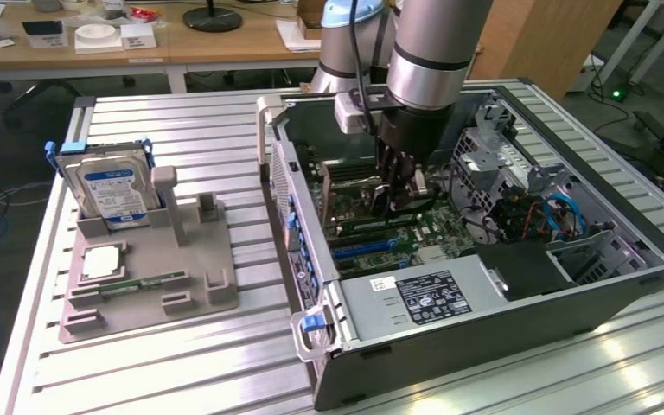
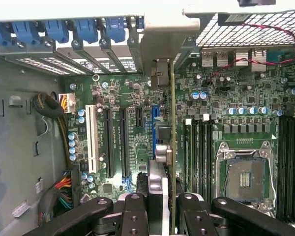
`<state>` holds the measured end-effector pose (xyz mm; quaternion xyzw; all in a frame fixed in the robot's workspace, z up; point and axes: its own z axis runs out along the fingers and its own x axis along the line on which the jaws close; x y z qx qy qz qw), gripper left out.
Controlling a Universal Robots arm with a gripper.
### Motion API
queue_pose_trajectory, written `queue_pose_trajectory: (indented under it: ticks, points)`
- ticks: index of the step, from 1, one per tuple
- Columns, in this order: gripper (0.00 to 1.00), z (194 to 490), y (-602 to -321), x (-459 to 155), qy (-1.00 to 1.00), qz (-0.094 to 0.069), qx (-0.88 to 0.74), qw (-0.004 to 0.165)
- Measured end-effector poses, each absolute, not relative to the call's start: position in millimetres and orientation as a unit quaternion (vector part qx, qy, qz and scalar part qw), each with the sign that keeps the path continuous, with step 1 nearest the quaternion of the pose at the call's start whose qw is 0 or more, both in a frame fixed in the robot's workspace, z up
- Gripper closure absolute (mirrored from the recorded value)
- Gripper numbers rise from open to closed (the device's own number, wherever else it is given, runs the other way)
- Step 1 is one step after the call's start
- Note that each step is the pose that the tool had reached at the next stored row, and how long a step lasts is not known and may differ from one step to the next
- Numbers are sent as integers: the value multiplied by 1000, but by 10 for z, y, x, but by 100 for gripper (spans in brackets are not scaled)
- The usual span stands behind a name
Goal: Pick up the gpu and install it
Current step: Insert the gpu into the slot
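The slatted metal table (image 1: 170,363) carries the open computer case (image 1: 505,328), and I am reaching down into it, over the green motherboard (image 2: 123,93). My gripper (image 1: 398,192) is clenched on the gpu (image 2: 172,113), with one of my black fingers (image 2: 133,209) on each flat face. The card stands upright on its edge, square to the board below. Its pale end bracket (image 2: 162,46) sits up against the row of rear slot openings with their blue latches. The blue expansion slot (image 2: 154,125) runs just beside the line of the card, but I cannot tell whether the contact edge is in a slot or hanging just above one. I judge the card to be light and stiff, yet fragile. It is a thin circuit board that will twist or tip in a pinch grip if it is pushed off-centre, and its small soldered parts will not take squeezing. The place to hold it is where I have it, on the flat faces near the top edge, away from the contact edge and the bracket.
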<state>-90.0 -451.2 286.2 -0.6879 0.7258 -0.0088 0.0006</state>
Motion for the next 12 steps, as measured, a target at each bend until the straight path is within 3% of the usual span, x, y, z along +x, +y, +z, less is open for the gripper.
queue_pose_trajectory:
  ticks: [12]
  points:
    - [72,2769,-4522,-915,726,-9,-688,1]
